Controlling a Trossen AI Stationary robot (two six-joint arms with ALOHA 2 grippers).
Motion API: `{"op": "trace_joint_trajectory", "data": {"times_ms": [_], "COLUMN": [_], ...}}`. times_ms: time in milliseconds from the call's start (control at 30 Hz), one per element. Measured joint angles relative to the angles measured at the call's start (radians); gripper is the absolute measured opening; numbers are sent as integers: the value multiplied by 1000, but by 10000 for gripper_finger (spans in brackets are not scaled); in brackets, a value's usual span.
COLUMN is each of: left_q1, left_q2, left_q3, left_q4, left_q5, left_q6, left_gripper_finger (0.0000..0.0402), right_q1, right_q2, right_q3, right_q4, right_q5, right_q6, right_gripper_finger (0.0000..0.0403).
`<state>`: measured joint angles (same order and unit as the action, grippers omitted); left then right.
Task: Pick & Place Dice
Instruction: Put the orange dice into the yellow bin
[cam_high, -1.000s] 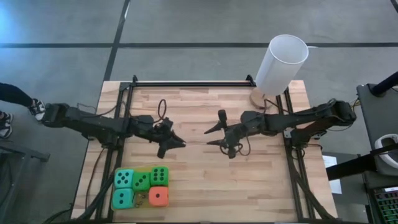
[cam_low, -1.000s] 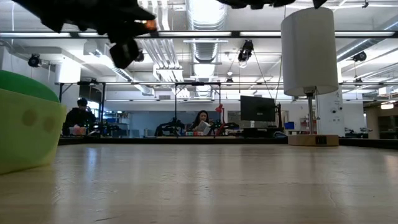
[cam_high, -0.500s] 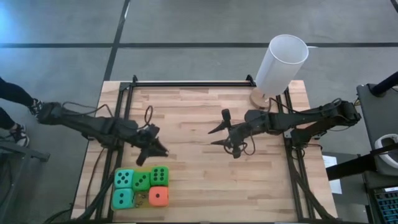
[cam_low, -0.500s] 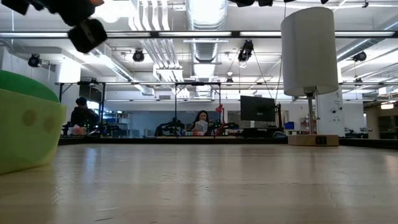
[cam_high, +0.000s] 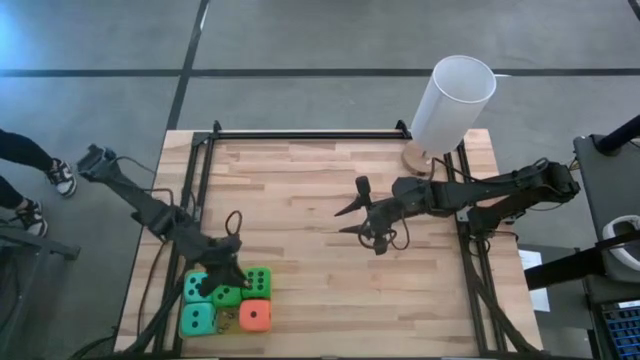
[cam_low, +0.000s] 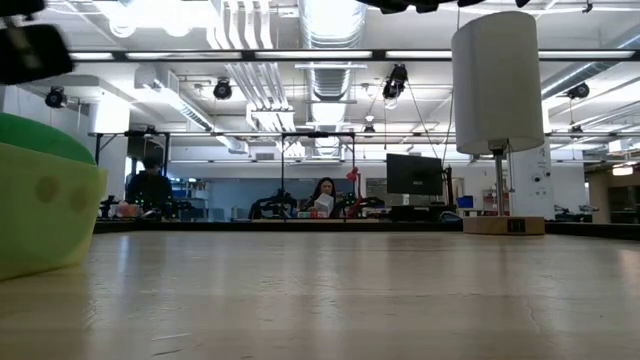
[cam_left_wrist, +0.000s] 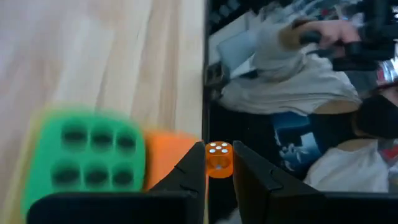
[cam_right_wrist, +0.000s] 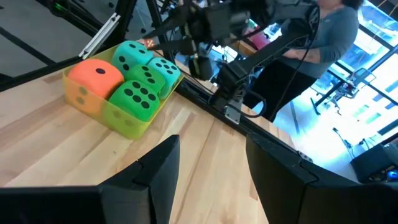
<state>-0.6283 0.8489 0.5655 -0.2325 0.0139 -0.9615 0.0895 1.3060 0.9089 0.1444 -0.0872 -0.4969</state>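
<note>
Five soft dice sit packed in a yellow-green tray (cam_high: 222, 318) at the table's near left: two teal (cam_high: 197, 321), two green (cam_high: 258, 281) and one orange-red (cam_high: 255, 317). My left gripper (cam_high: 218, 284) hovers over the tray's far side, shut on a much smaller orange die with white pips (cam_left_wrist: 219, 158). My right gripper (cam_high: 345, 220) stands open above the table's middle, nothing between its fingers (cam_right_wrist: 163, 163). The low view shows the tray's wall (cam_low: 45, 205) and a blurred bit of my left arm (cam_low: 30, 50). My left gripper pinches the small orange die's two opposite sides (cam_left_wrist: 211, 163) between its two fingertips. The fingers slant downward toward the table's near edge. The die is lifted clear, above the big green die (cam_left_wrist: 87, 162) and the orange-red die (cam_left_wrist: 165, 158) in the tray.
A tall white cylinder (cam_high: 452, 100) stands on a wooden base at the table's far right corner. Bare wooden tabletop (cam_high: 320, 290) lies between the tray and my right arm. A person sits beyond the table's near edge (cam_left_wrist: 298, 68); a shoe shows on the floor at left (cam_high: 60, 175).
My left gripper has swung from the table's middle toward the near left edge, turning as it went, and now hangs over the tray of dice, still shut on the small orange die. My right arm has kept still.
</note>
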Motion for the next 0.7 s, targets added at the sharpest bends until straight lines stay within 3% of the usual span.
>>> {"op": "trace_joint_trajectory", "data": {"times_ms": [167, 300, 533, 700], "left_q1": [-88, -97, -97, -97], "left_q2": [18, 60, 183, 269], "left_q3": [0, 0, 91, 142], "left_q4": [-125, -143, -292, -345], "left_q5": [-23, 3, 177, 266], "left_q6": [-289, -388, -561, -600], "left_gripper_finger": [58, 56, 58, 64], "right_q1": [-1, -3, -3, -3], "right_q2": [5, 11, 11, 11], "right_q3": [0, 0, 0, 0], "right_q4": [1, 0, 1, 1], "right_q5": [0, 1, 4, 4], "right_q6": [-2, -3, -4, -9], "right_gripper_finger": [175, 171, 164, 167]}}
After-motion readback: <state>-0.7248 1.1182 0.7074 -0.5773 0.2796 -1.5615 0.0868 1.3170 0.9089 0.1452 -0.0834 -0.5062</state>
